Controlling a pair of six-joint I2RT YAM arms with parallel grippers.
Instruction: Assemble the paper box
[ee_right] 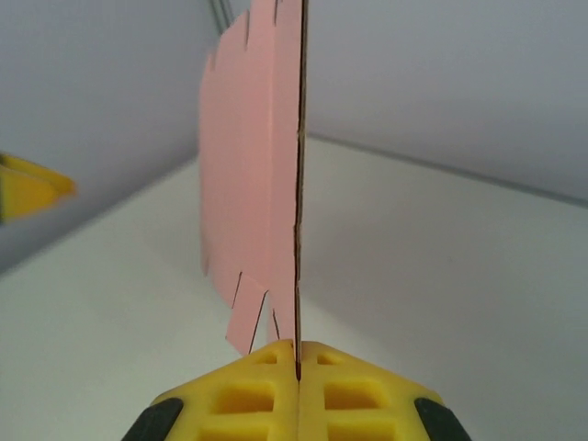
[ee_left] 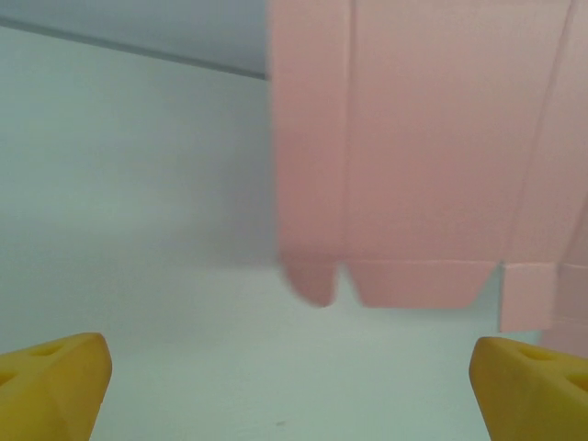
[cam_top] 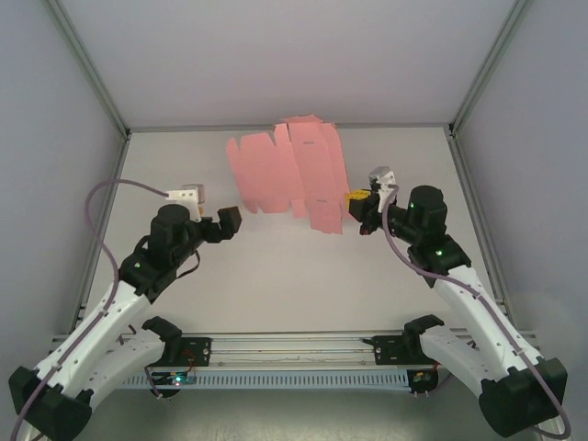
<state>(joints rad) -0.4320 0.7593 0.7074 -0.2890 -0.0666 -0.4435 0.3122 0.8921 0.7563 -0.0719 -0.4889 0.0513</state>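
Note:
The paper box [cam_top: 285, 175] is a flat pink die-cut sheet with flaps and tabs, held up off the table at the back middle. My right gripper [cam_top: 354, 207] is shut on its right edge. In the right wrist view the sheet [ee_right: 257, 184] stands edge-on, pinched between the yellow pads of that gripper [ee_right: 298, 363]. My left gripper [cam_top: 213, 219] hovers open just left of the sheet, apart from it. In the left wrist view the sheet [ee_left: 423, 156] hangs ahead of the wide-spread yellow fingertips [ee_left: 55, 377] of that gripper [ee_left: 294, 390], with nothing between them.
The white table [cam_top: 276, 276] is boxed in by grey walls with metal corner posts [cam_top: 87, 64]. A metal rail [cam_top: 294, 349] runs along the near edge between the arm bases. A yellow fingertip of the left gripper [ee_right: 32, 186] shows at the left of the right wrist view.

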